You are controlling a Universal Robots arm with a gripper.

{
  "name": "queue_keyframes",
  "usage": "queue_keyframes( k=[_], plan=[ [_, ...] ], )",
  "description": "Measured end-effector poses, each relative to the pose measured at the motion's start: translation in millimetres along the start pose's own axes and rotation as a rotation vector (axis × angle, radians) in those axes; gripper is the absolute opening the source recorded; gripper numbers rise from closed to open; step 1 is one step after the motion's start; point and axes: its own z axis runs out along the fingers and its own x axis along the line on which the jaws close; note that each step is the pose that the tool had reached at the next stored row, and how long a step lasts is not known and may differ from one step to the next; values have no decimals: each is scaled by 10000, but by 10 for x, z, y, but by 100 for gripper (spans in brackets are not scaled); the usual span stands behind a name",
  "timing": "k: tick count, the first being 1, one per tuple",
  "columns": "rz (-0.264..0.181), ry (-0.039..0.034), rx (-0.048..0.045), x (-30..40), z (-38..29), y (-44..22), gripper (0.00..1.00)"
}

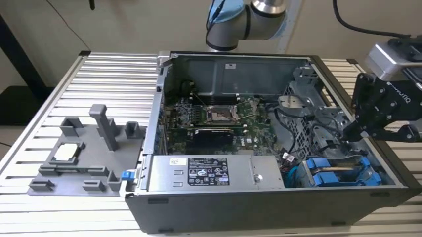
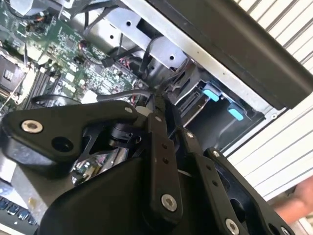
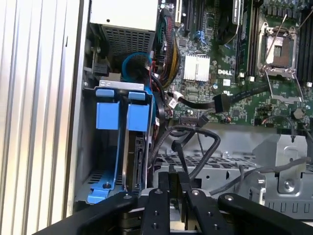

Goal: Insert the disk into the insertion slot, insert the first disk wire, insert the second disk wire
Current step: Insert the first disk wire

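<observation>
Recorded grey fixture (image 1: pixel 86 148) on ribbed bench (image 1: pixel 53 98) at the exterior view's left. Found open computer case (image 1: pixel 197 210) at centre, with motherboard (image 1: pixel 218 116) exposed. Located disk (image 1: pixel 333 164) seated in drive bay at lower right, just beside empty blue-framed slot (image 1: pixel 343 178). Noted gripper (image 1: pixel 348 136) at right edge, above the bay. Judged it clenched on black cable (image 3: pixel 217 142) in the first wrist view.
</observation>
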Motion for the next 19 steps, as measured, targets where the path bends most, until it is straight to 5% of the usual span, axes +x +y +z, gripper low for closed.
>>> queue_keyframes(
  k=[4,6,8,9,11,19],
  plan=[
    [27,642,129,-4,5,72,19],
    [26,946,358,-6,6,94,19],
    [14,1162,700,-7,8,110,19],
    [8,1201,838,-8,13,126,19],
    [23,1232,951,-8,36,169,19],
    [548,1255,1039,-4,107,205,19]
  ],
)
